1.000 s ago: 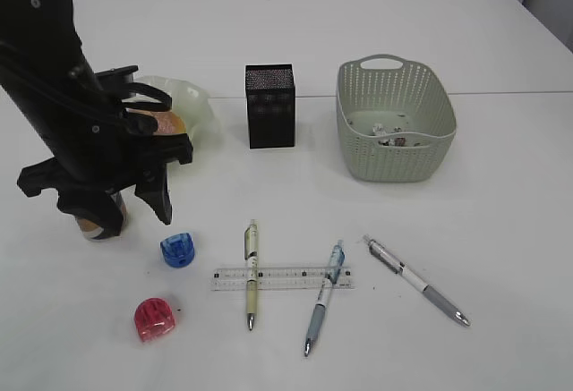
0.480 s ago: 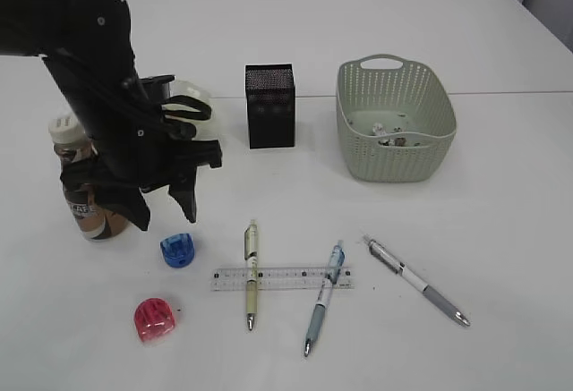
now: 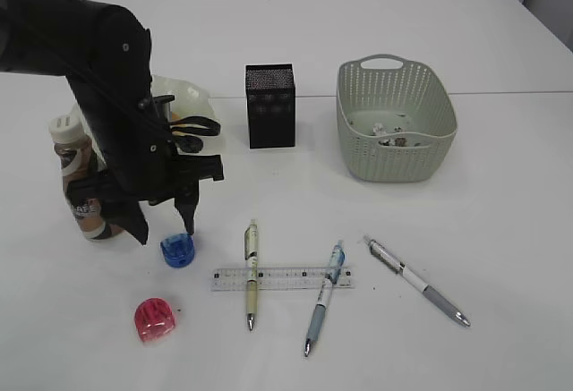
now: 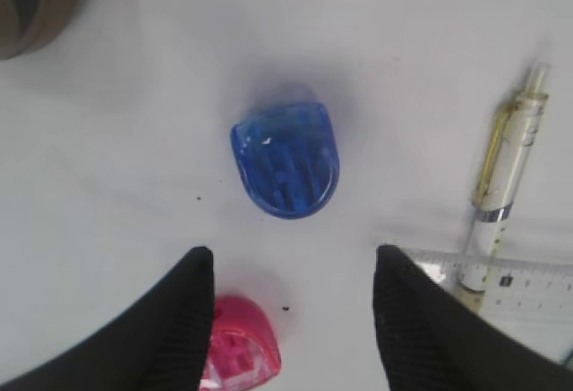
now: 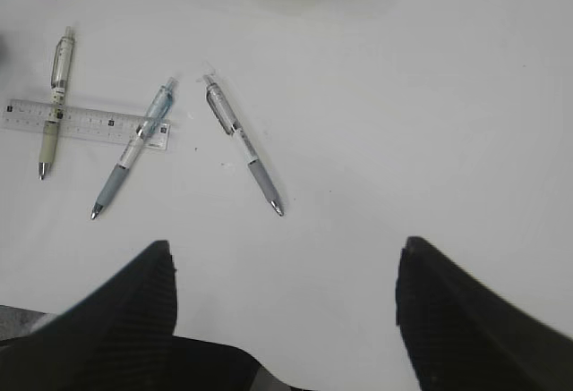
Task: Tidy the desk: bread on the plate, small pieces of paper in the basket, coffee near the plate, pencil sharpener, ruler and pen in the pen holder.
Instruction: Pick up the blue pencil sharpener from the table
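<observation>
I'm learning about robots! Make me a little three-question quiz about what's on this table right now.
1. True or false: the ruler lies under two pens.
2. Which sharpener sits straight ahead of the open left gripper: A the blue sharpener, or B the pink sharpener?
3. Fill in: the scraps of paper lie inside the ____.

Key: 1 true, the green pen and the blue pen cross it. 2 A. 3 basket.
</observation>
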Robot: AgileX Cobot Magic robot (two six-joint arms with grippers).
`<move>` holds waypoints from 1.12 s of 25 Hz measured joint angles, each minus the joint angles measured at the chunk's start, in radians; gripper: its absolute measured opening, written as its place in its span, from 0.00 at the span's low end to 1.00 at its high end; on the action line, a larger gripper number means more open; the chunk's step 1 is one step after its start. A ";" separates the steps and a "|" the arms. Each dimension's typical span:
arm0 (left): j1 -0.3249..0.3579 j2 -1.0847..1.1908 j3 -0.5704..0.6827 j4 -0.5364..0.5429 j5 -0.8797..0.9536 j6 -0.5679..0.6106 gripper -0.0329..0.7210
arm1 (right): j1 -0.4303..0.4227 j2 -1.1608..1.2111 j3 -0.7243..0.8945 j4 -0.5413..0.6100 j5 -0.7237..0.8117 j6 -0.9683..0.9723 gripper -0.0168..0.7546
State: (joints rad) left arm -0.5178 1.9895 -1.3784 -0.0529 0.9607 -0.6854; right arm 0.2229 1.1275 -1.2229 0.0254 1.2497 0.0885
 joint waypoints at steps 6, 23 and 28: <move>0.000 0.004 -0.002 0.002 -0.053 -0.012 0.60 | 0.000 0.000 0.000 0.000 0.000 0.000 0.75; 0.000 0.087 -0.068 0.045 0.006 -0.014 0.60 | 0.000 0.000 0.000 0.000 0.000 0.000 0.75; 0.000 0.087 -0.068 0.045 0.008 -0.014 0.60 | 0.000 0.000 0.000 0.000 0.000 0.000 0.75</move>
State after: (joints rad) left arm -0.5182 2.0769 -1.4467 -0.0082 0.9688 -0.6999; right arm 0.2229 1.1275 -1.2229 0.0254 1.2497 0.0885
